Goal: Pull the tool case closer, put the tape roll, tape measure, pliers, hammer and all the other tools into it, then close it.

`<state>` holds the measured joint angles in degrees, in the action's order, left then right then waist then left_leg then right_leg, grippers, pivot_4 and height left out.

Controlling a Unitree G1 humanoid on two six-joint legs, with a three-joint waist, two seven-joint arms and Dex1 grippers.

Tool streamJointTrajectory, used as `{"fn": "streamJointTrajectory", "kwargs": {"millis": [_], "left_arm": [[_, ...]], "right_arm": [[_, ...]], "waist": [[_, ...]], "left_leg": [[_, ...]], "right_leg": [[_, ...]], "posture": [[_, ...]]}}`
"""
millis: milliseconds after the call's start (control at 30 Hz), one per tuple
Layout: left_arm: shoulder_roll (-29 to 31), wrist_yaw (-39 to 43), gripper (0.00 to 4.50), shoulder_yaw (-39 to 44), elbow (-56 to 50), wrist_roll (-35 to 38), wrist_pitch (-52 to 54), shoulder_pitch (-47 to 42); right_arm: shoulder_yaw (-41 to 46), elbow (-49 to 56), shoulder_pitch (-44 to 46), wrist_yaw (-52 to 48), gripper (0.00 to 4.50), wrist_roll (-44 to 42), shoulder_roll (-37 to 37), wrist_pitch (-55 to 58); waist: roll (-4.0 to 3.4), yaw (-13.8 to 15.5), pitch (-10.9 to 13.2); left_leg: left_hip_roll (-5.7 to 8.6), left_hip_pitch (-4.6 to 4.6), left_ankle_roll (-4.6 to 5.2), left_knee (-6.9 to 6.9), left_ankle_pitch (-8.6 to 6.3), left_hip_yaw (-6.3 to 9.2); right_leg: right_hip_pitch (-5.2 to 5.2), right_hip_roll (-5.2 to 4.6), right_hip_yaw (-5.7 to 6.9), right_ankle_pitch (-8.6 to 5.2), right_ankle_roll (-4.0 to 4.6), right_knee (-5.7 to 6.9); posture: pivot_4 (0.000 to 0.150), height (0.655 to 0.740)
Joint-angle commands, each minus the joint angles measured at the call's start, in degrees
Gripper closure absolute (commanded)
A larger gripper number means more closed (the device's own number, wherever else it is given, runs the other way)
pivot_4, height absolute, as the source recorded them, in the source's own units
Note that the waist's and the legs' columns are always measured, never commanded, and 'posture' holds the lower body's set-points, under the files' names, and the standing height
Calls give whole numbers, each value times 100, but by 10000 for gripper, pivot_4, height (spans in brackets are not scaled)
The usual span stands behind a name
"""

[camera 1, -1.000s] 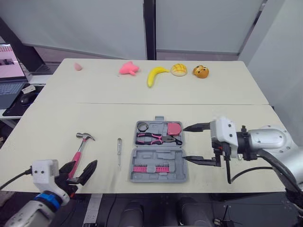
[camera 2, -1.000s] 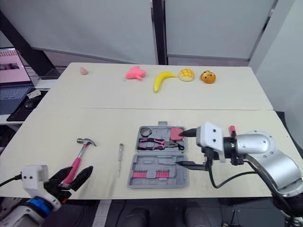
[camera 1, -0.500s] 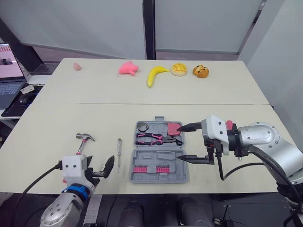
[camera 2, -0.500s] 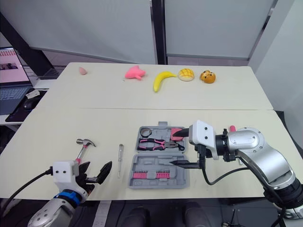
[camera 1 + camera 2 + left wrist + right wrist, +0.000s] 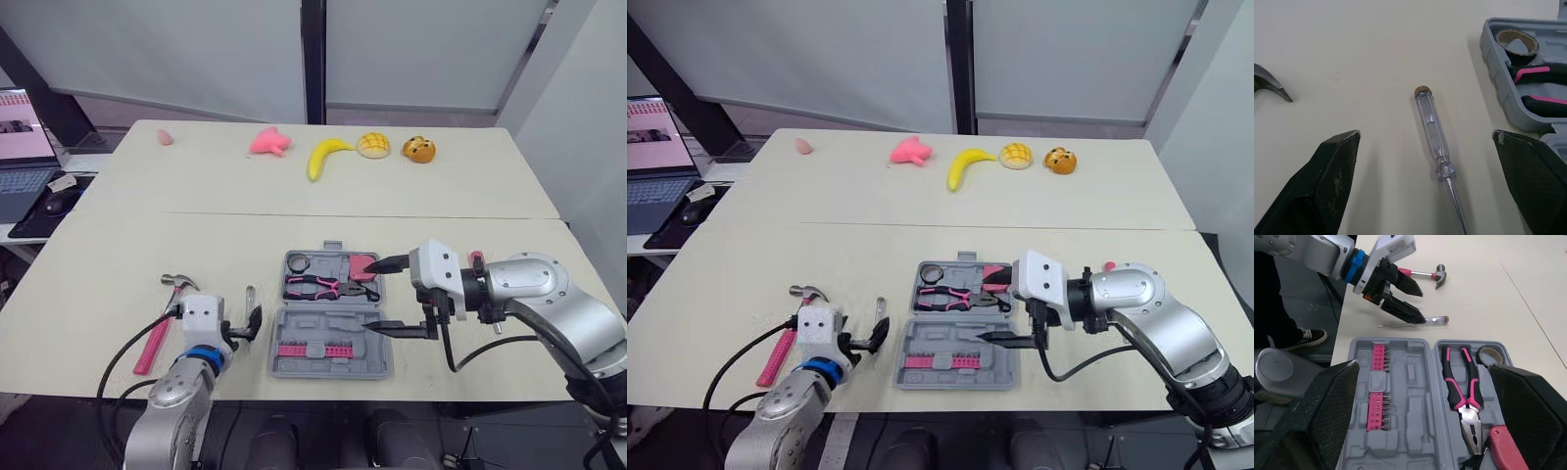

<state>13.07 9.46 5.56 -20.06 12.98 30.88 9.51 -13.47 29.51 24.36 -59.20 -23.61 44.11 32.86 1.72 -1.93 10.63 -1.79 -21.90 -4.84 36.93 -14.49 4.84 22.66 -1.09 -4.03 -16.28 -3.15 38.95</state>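
Note:
The grey tool case point(image 5: 329, 338) lies open at the table's front middle. Its far half holds a tape roll point(image 5: 296, 261), pink-handled pliers point(image 5: 318, 286) and a pink tape measure point(image 5: 361, 264); a row of pink bits point(image 5: 307, 350) sits in the near half. A clear-handled screwdriver point(image 5: 1436, 147) lies left of the case, with my left gripper point(image 5: 245, 324) open and its fingers either side of it. The pink-handled hammer point(image 5: 157, 331) lies further left. My right gripper point(image 5: 380, 297) is open at the case's right edge, holding nothing.
At the table's far side lie a pink toy point(image 5: 269, 142), a banana point(image 5: 321, 156), a bun point(image 5: 371, 145), an orange toy point(image 5: 419, 150) and a small pink piece point(image 5: 164, 137). A laptop point(image 5: 22, 147) and a mouse point(image 5: 59, 201) sit on a desk at the left.
My left gripper has moved right, from the hammer's handle to the screwdriver. My right gripper has barely moved from the case's right edge. Both stay open.

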Motion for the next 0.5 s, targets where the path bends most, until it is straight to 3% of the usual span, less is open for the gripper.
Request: {"fn": "streamJointTrajectory", "kwargs": {"millis": [33,133,500], "left_arm": [[-60,-108,0,-101,172,-155,47,-109],[-108,-168,0,-126,335,-188,141,-207],[-137,-187,33248,-22,544,-175,264,-408]], "right_arm": [[26,98,77,-43,240,31,-15,-125],[25,82,75,-56,240,58,-24,-144],[16,104,37,-64,0,120,-22,-179]], "waist": [[0,2,0],[0,5,0],[-1,16,-1]], "left_leg": [[0,0,0,0,0,1],[0,0,0,1,0,2],[2,2,0,1,0,3]], "right_leg": [[0,0,1,0,0,0],[-1,0,2,0,0,0],[-5,-1,2,0,-1,0]], "posture": [[1500,7255],[1500,7255],[1500,7255]]}}
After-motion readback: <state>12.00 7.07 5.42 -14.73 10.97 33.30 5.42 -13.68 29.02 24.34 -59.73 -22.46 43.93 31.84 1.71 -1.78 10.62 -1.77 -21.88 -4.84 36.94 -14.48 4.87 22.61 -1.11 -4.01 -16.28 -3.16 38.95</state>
